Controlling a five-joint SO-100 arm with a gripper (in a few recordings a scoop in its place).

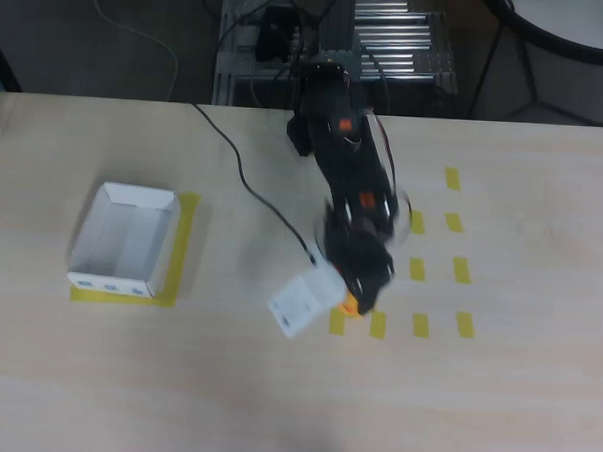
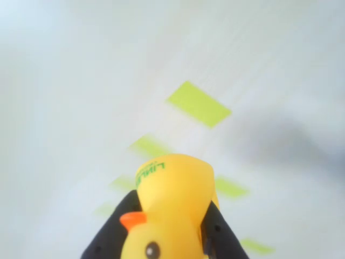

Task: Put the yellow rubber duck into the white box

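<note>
In the wrist view the yellow rubber duck sits between my black fingers, head toward the camera, orange beak and one dark eye showing, green print on its back. My gripper is shut on it, above the blurred table. From overhead, the black arm reaches down the table's middle; my gripper is at its lower end, and a sliver of the duck pokes out beneath it, over a yellow tape mark. The white box stands far to the left on a yellow tape patch, empty, blue marks on its near wall.
Several small yellow tape rectangles form a grid right of the arm. A white tag hangs beside the gripper and a black cable runs across the table to it. Metal racks and wiring lie beyond the far edge.
</note>
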